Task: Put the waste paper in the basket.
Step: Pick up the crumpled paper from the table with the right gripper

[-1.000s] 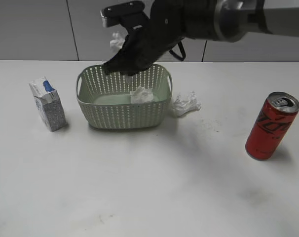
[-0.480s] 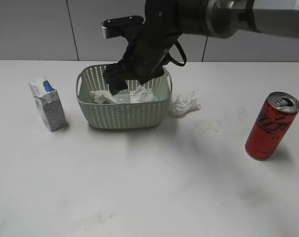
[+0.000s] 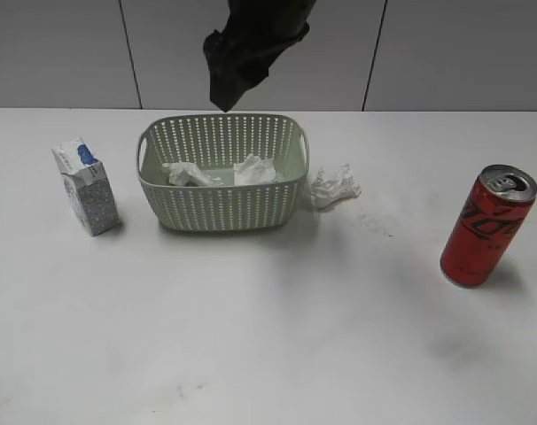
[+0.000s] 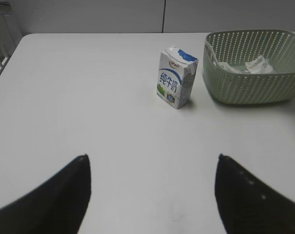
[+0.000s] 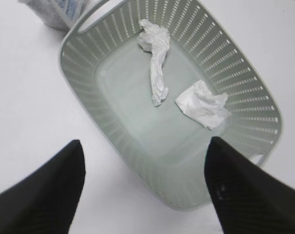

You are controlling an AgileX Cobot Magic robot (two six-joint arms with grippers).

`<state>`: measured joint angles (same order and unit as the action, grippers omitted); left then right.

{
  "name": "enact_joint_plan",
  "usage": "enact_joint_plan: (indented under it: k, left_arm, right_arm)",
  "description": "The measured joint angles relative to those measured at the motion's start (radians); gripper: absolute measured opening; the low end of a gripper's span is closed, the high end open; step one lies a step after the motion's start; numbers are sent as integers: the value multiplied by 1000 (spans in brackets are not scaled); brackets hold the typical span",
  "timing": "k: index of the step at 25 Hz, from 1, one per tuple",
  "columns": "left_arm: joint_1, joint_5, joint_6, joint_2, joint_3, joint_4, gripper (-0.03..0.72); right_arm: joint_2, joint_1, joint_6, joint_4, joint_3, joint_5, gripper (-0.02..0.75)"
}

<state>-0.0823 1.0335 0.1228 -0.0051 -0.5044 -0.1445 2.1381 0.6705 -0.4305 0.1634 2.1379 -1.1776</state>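
- Basket (image 3: 222, 202) of pale green slotted plastic is sitting on the white tabletop (image 3: 268, 336), with 2 wads of waste paper lying on its floor
- In the right wrist view, an elongated twisted wad (image 5: 156, 67) is lying toward the basket's middle and a smaller crumpled wad (image 5: 203, 105) is lying just beside it, near 1 long wall; the 2 look apart or barely touching
- A 3rd wad (image 3: 334, 186) is resting on the tabletop outside the basket, just beside its right end
- The right end effector (image 5: 145, 187) is hanging above the basket with its fingers spread wide and nothing between them
- The left end effector (image 4: 152, 195) is hovering over bare tabletop, well apart from the basket, fingers wide and holding nothing
- A milk carton (image 4: 176, 77) is standing upright near the basket's left end
- A red can (image 3: 487, 226) is standing upright at the far right
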Motion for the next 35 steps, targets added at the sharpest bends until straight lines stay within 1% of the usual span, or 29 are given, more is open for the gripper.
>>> enact_joint_plan:
  k: [4, 8, 10, 12, 14, 16, 19, 21, 23, 27, 29, 33, 35]
  left_arm:
    - [0, 0, 0, 0, 0, 0, 588]
    - [0, 0, 0, 0, 0, 0, 588]
    - [0, 0, 0, 0, 0, 0, 588]
    - [0, 0, 0, 0, 0, 0, 588]
    - [0, 0, 0, 0, 0, 0, 588]
    - [0, 0, 0, 0, 0, 0, 588]
    - [0, 0, 0, 0, 0, 0, 588]
    - [0, 0, 0, 0, 0, 0, 588]
    - [0, 0, 0, 0, 0, 0, 588]
    - [0, 0, 0, 0, 0, 0, 588]
    - [0, 0, 0, 0, 0, 0, 588]
    - [0, 0, 0, 0, 0, 0, 588]
    - [0, 0, 0, 0, 0, 0, 588]
  right_arm:
    - [-71, -28, -71, -25, -46, -8, 559]
    - [-158, -69, -163, -134, -149, -11, 557]
    - [-196, -100, -209, -163, -217, -11, 557]
    - [-211, -140, -268, -163, -280, -10, 557]
    - [-212, -182, -343, -163, -337, 26, 557]
    - [-209, -223, -419, -163, -394, 99, 556]
    - [-180, -274, -527, -169, -425, 175, 554]
    - [-148, -293, -555, -152, -426, 214, 552]
    - [-103, -303, -571, -102, -426, 235, 553]
    - [-2, -304, -714, 3, -428, 248, 553]
    - [38, -304, -764, 55, -428, 287, 553]
    - [100, -304, -785, 84, -428, 399, 552]
    - [120, -304, -790, 88, -428, 425, 552]
